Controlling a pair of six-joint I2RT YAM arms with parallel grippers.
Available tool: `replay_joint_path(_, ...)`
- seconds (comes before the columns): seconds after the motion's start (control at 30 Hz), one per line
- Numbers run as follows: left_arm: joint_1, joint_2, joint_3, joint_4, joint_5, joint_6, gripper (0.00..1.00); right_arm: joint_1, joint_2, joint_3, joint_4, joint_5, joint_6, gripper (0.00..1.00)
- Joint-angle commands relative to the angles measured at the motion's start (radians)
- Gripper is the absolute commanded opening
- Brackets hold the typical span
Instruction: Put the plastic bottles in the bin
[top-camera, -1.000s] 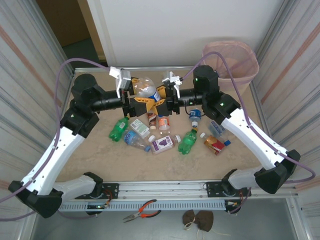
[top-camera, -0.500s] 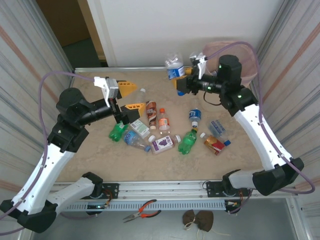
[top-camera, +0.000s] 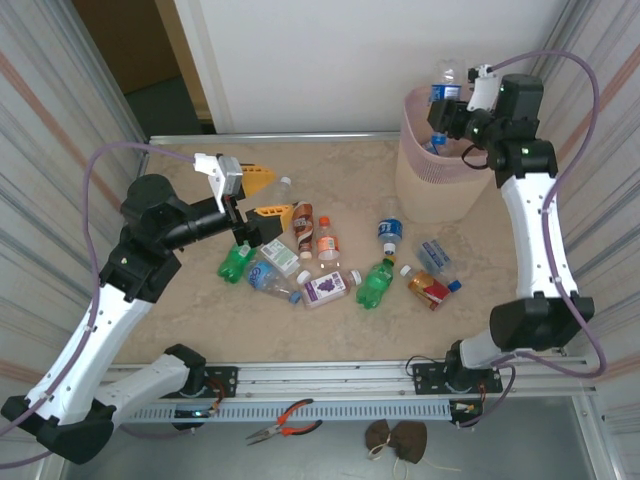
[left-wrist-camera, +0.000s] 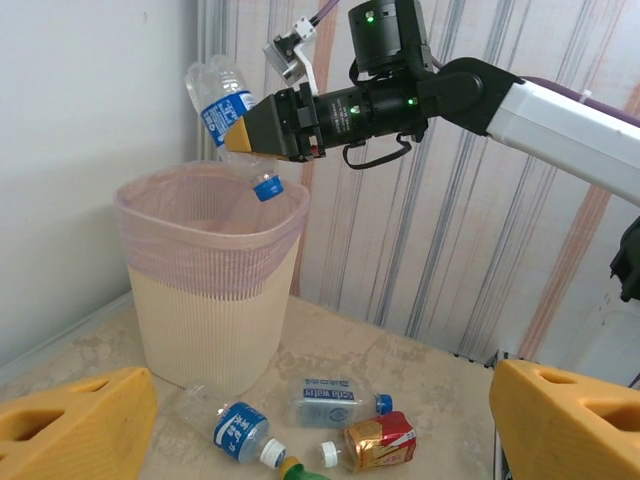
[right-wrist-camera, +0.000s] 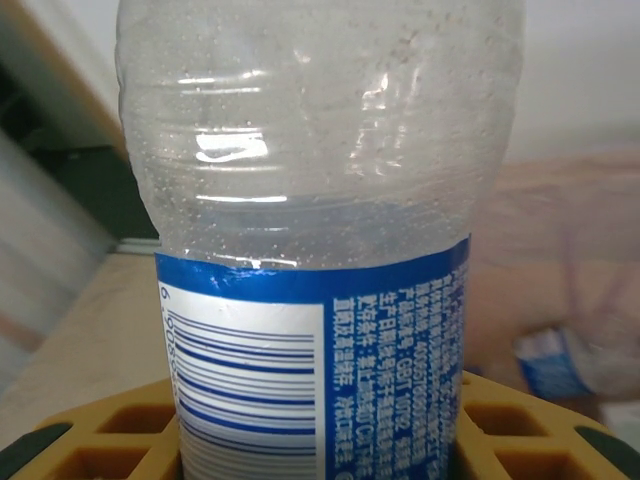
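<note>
Over the bin (top-camera: 418, 195) at far right — right gripper (left-wrist-camera: 262, 128) holds a clear blue-label bottle (left-wrist-camera: 213, 98), jaws clamped on its body. The bottle is tilted cap-down, blue cap (left-wrist-camera: 266, 187) at rim level above the pink liner (left-wrist-camera: 200, 260). Right wrist view shows the label seated between the yellow jaws. Left gripper (top-camera: 262, 196) hangs above the desk (top-camera: 350, 175) left of centre, jaws wide apart, nothing between them. Other bottles (top-camera: 329, 288) lie scattered mid-desk — clear and green, several near the bin's base.
</note>
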Motion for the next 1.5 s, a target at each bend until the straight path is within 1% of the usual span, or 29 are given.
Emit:
replay_joint_path(0.0,-0.006,-0.016,-0.017,-0.008,-0.026,0.015,0.86,-0.028,0.073,0.083,-0.124,0.128,-0.080,0.48)
replay_joint_path(0.13,-0.006,-0.013,-0.024,-0.009,-0.027,0.014,0.86,-0.055,0.184,0.212,-0.219,0.226,-0.151,0.48)
replay_joint_path(0.27,-0.006,-0.007,-0.023,-0.014,-0.028,0.014,0.86,-0.064,0.281,0.295,-0.282,0.321,-0.220,0.48)
replay_joint_path(0.43,-0.006,-0.006,-0.032,-0.005,-0.033,0.014,0.86,-0.062,0.359,0.324,-0.285,0.426,-0.324,0.47)
replay_joint_path(0.6,-0.006,-0.008,-0.042,-0.004,-0.039,0.011,0.86,-0.065,0.424,0.334,-0.293,0.497,-0.394,0.48)
replay_joint_path(0.83,-0.005,-0.008,-0.059,-0.027,-0.065,0.007,0.86,-0.068,0.507,0.322,-0.298,0.535,-0.413,0.50)
replay_joint_path(0.9,-0.005,-0.006,-0.061,-0.037,-0.072,0.008,0.86,-0.068,0.522,0.323,-0.297,0.540,-0.411,0.52)
replay_joint_path(1.0,-0.006,-0.006,-0.064,-0.057,-0.088,0.013,0.86,-0.069,0.533,0.324,-0.296,0.548,-0.404,0.59)
replay_joint_path(1.1,-0.006,-0.004,-0.069,-0.074,-0.116,0.018,0.86,-0.067,0.522,0.324,-0.293,0.554,-0.397,0.67)
replay_joint_path(1.2,-0.006,0.006,-0.065,-0.102,-0.146,0.027,0.86,-0.067,0.497,0.326,-0.290,0.553,-0.393,0.71)
replay_joint_path(1.37,-0.006,0.035,-0.051,-0.164,-0.196,0.047,0.86,-0.063,0.437,0.330,-0.293,0.539,-0.385,0.74)
replay_joint_path(1.47,-0.006,0.059,-0.036,-0.220,-0.251,0.057,0.86,-0.060,0.393,0.331,-0.298,0.523,-0.374,0.75)
